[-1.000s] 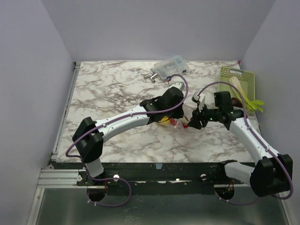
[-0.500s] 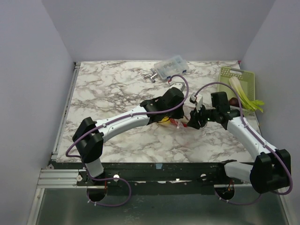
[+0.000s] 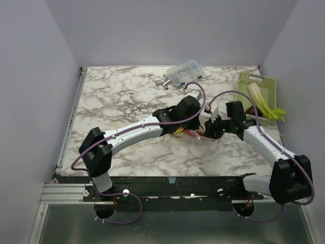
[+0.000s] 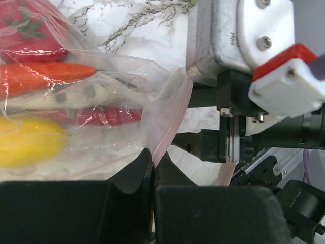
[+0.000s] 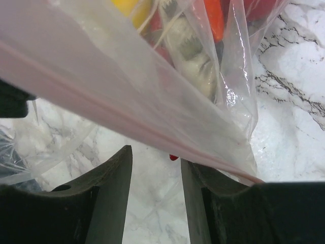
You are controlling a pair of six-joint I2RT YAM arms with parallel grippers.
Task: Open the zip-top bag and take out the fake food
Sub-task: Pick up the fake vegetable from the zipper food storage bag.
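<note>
Only wrist shows left gripper (image 4: 153,170) pinching bag (image 4: 119,71).

Readable text: showing one mark only.
"intel" is showing in small dark print, turned sideways, on the grey camera housing (image 4: 216,40) in the left wrist view. Everything else is coming through too small or blurred; nothing in the top or right wrist views is resolving into letters, numbers or labels.

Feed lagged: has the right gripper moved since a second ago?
Yes: the right gripper edged toward the left arm, away from the green basket.
</note>
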